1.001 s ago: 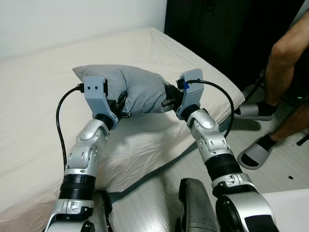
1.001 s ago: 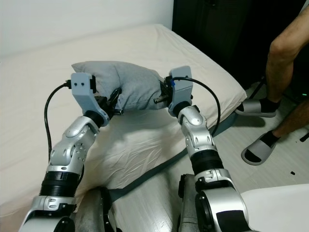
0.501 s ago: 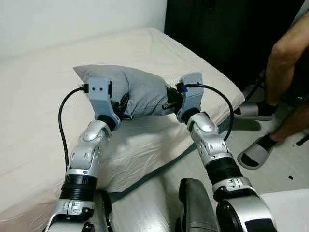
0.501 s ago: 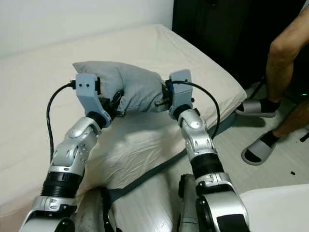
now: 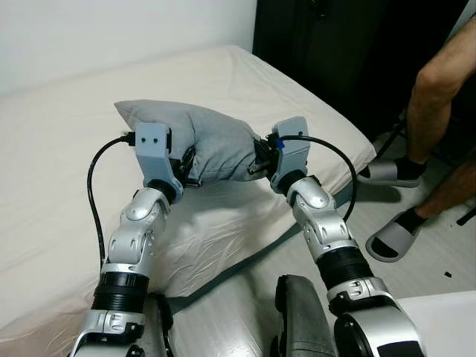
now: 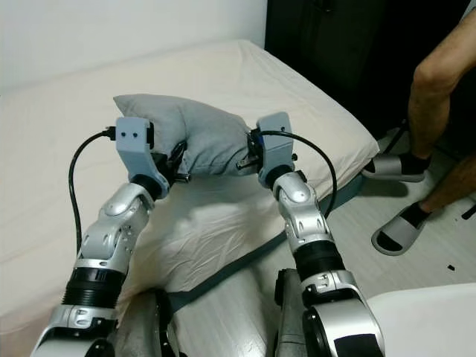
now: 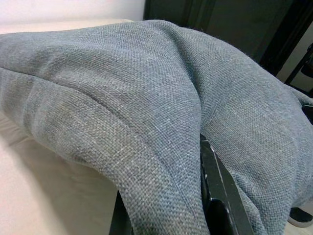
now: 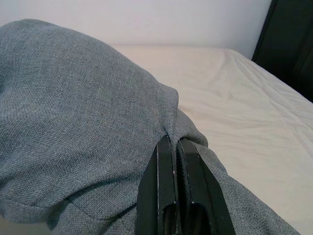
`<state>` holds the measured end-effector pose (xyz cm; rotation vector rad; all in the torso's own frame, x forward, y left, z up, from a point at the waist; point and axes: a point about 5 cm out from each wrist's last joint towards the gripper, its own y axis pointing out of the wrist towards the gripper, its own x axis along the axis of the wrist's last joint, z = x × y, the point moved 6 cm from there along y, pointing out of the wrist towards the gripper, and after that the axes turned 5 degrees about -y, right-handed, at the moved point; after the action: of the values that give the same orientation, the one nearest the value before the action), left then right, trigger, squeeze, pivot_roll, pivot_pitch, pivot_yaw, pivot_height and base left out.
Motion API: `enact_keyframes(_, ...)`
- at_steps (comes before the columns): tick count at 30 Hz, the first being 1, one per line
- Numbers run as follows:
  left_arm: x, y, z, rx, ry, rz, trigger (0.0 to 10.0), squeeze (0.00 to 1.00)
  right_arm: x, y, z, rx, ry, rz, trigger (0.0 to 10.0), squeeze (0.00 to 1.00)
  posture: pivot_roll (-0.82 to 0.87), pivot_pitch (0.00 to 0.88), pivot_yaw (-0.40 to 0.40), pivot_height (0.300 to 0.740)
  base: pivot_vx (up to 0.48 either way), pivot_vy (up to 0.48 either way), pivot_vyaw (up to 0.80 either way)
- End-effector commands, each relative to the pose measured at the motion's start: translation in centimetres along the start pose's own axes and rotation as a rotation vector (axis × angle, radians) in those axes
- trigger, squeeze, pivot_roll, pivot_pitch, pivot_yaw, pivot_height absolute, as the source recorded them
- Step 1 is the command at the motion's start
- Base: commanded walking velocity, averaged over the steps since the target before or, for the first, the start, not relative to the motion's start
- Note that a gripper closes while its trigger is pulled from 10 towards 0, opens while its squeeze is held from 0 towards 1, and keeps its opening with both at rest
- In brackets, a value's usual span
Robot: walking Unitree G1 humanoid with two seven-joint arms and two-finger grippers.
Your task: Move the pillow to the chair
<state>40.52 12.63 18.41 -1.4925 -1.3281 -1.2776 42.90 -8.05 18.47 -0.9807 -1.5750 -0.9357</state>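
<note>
**Pillow up, chair leg of the trip not begun**

While the grey pillow hangs just above the bed, both grippers pinch it: left gripper w/ fabric between its fingers, right gripper clamped on the other end. Pickup looks done; carry and set-down remain. Chair possibly out of view, can't confirm.

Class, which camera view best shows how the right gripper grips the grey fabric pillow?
The right wrist view: the right gripper pinches a fold of the grey fabric pillow between closed fingers. The two eye views show the whole pillow held above the bed, but hide the pinch. The left wrist view shows the left gripper's hold instead.
</note>
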Motion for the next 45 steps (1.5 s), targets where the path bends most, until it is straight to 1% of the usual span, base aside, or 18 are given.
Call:
enact_keyframes(1,0.73,-0.52,1.73,0.069,0.049,-0.042,10.0,0.0,0.35,-0.38,-0.97,-0.033,-0.012,-0.014,10.0,0.0,0.0,0.136,-0.009,0.577,0.0,0.0,0.0)
enact_keyframes(11,0.47,-0.59,1.73,0.075,0.054,-0.034,10.0,0.0,0.26,-0.48,-1.02,-0.036,-0.016,-0.012,10.0,0.0,-0.01,0.134,-0.006,0.587,0.0,0.0,0.0)
enact_keyframes(27,0.44,-0.58,1.82,0.084,0.062,-0.035,10.0,0.0,0.42,-0.54,-0.97,-0.033,-0.018,-0.018,10.0,0.0,-0.01,0.121,-0.006,0.618,0.0,0.0,0.0)
enact_keyframes(37,0.46,-0.58,2.06,0.092,0.063,-0.037,10.0,0.0,0.36,-0.6,-1.04,-0.031,-0.021,-0.017,10.0,0.0,-0.01,0.117,-0.009,0.652,0.0,0.0,0.0)
enact_keyframes(45,0.56,-0.57,2.18,0.095,0.062,-0.041,10.0,0.0,0.41,-0.6,-1.07,-0.029,-0.021,-0.016,10.0,0.0,-0.01,0.12,-0.01,0.668,0.0,0.0,0.0)
